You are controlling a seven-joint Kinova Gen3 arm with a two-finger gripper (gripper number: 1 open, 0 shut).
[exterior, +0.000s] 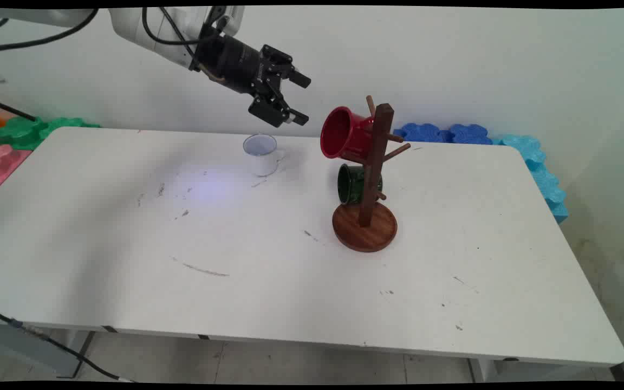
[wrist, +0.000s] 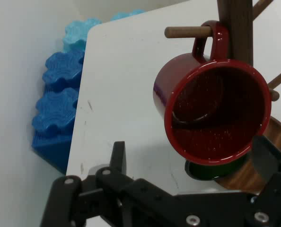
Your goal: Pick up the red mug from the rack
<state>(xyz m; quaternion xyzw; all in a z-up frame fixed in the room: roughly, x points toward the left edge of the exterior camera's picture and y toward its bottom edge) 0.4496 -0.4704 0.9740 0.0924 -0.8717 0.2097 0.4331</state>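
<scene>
Main view shows the end effector (exterior: 299, 99) raised above the white surface (exterior: 268, 260), just left of the red mug (exterior: 345, 133) and apart from it; its two fingers are spread wide and hold nothing. The red mug hangs by its handle on an upper peg of the wooden mug tree (exterior: 369, 179), mouth turned toward the end effector. Below it a dark green mug (exterior: 351, 184) hangs on a lower peg, close to the round wooden base. A white mug (exterior: 261, 152) stands upright on the surface, well to the left of the tree and roughly beneath the end effector, so two mugs are on the tree and one is off it.

In the hand view the red mug (wrist: 211, 111) fills the centre, its handle looped over a peg, with the spread fingers (wrist: 118, 158) on either side at the bottom. Blue foam mats (wrist: 60, 101) lie beyond the surface's edge.
</scene>
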